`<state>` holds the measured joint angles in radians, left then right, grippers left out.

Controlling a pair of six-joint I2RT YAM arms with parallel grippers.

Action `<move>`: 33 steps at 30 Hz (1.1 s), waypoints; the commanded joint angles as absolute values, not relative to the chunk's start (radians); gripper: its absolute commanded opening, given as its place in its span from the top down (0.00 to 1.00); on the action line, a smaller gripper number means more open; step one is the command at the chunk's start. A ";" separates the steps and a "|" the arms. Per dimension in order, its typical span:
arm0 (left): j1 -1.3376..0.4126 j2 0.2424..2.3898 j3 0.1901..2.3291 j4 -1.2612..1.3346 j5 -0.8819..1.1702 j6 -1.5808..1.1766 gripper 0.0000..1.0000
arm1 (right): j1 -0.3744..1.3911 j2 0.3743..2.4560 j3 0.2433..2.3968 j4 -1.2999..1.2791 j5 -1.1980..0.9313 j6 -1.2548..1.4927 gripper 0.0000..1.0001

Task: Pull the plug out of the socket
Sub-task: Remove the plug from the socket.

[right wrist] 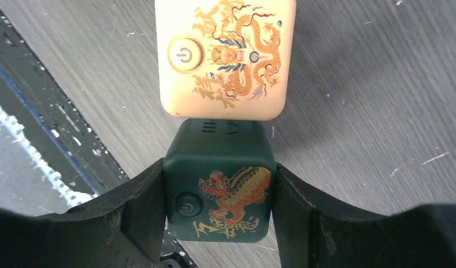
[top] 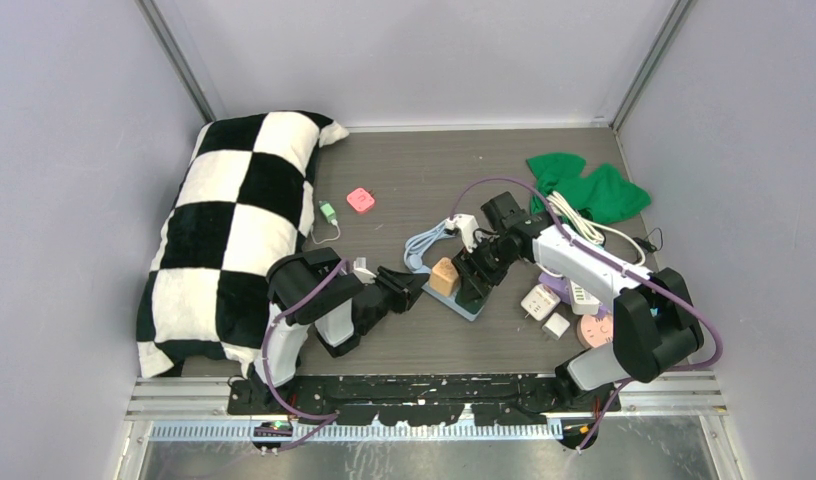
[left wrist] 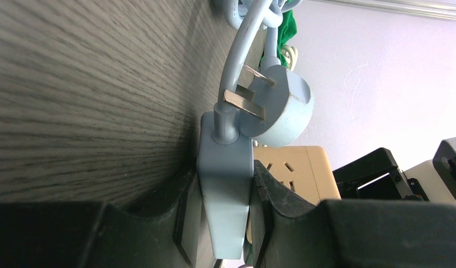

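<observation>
A light blue power strip [top: 462,306] lies mid-table with a beige cube adapter [top: 444,275] standing on it. My left gripper [top: 412,290] is shut on the strip's near end [left wrist: 226,190]; the strip's own round blue plug [left wrist: 281,106], prongs bare, and the beige cube [left wrist: 293,170] lie beyond it. My right gripper [top: 476,282] reaches down from the right and is shut on a dark green cube plug with a gold lion print [right wrist: 220,178], right beside the beige dragon-print cube [right wrist: 226,56]. Both right fingers press the green cube's sides. Its seating in the strip is hidden.
A black-and-white checkered pillow [top: 234,230] fills the left side. A green cloth [top: 584,190] and coiled white cable [top: 579,222] lie at the back right. White adapters [top: 540,300] and a pink disc [top: 594,330] sit by the right arm. A small pink block [top: 360,200] lies behind.
</observation>
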<state>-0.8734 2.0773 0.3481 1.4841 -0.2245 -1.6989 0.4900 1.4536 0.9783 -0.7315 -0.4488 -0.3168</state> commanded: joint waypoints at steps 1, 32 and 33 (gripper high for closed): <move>-0.865 2.076 0.323 1.417 -0.291 -1.642 1.00 | 0.464 1.391 1.023 -0.855 -0.734 -0.388 0.99; -0.867 1.889 0.379 0.999 -0.269 -1.525 1.00 | 0.484 1.348 0.985 -0.743 -0.658 -0.232 0.99; -0.867 1.890 0.383 0.993 -0.267 -1.524 1.00 | 0.506 1.356 0.989 -0.749 -0.613 -0.238 0.99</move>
<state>-0.8738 1.8721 0.3805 1.1282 -0.2356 -1.6253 0.4137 1.4006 0.9886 -0.7696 -0.5854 -0.2550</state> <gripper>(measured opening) 0.326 0.644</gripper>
